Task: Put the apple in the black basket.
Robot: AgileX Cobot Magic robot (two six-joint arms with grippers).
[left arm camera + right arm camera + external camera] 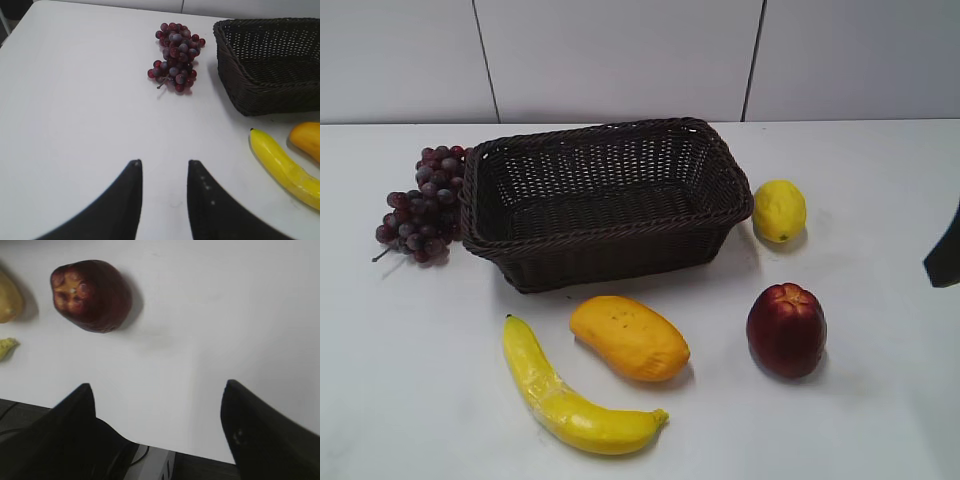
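A dark red apple (786, 330) sits on the white worktop (880, 400) toward its front right corner, apart from the black basket (603, 200) near the back edge. The right gripper (157, 390) hovers with jaws spread wide, empty. The left gripper (165, 167) hangs slightly parted, holding nothing.

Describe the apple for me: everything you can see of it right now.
The apple is dark red and glossy, roundish, with a yellowish-orange dimpled top. It sits alone on the white table, right of the mango and in front of the lemon, outside the black basket. Nothing touches it; the right end effector is open, short of it.
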